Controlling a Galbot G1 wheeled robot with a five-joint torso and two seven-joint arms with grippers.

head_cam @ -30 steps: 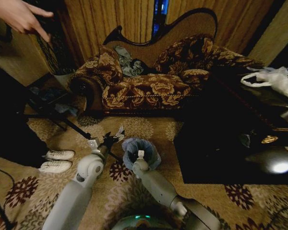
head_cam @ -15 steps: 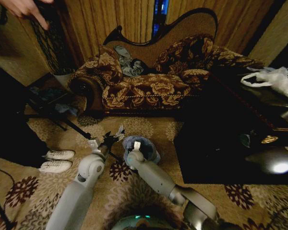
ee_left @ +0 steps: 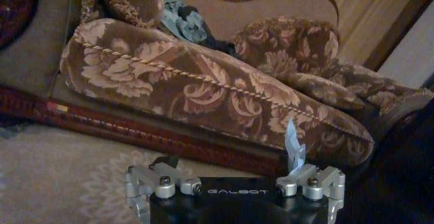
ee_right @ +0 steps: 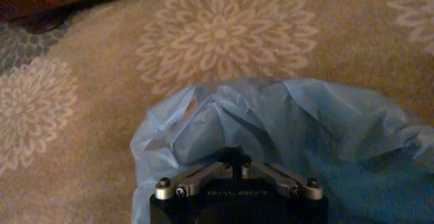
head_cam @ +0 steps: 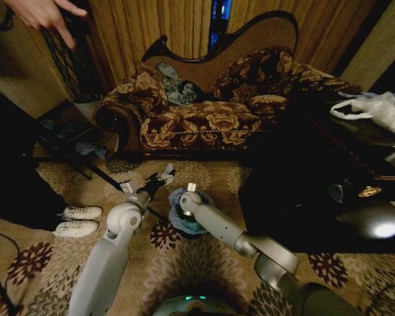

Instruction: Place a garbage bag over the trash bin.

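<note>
- Right gripper (ee_right: 236, 169) fingers drawn together to a point, pinched on a fold of the garbage bag (ee_right: 298, 127); linkages folded inward, film bunched right at the tips.
- In the head view, right gripper (head_cam: 184, 205) down at the bag's far-left edge, arm reaching in from the near right.
- Left gripper (ee_left: 234, 181) spread wide, holding nothing, a pale scrap of plastic clinging to one fingertip (ee_left: 292, 144), raised against the sofa (ee_left: 203, 92) beyond.
- In the head view, left gripper (head_cam: 159, 178) just left of and slightly beyond the bag, poised above the carpet (head_cam: 204, 172), not touching the film.
- Bag lying directly under and beyond the right fingers, spreading away to the right; hence right arm the nearer one, left arm just beside.
- Bag (head_cam: 187, 214) pale blue, translucent, heavily wrinkled, draped in a rounded mound on the floral carpet near the robot's base, between the two arms.
- Trash bin not distinguishable as a separate black shape; judged to sit beneath the mounded film, rim hidden.
- No clear long axis: roughly round in outline from above.
- Probably mid-way through settling the film around the rim; edges loose on the left side.
</note>
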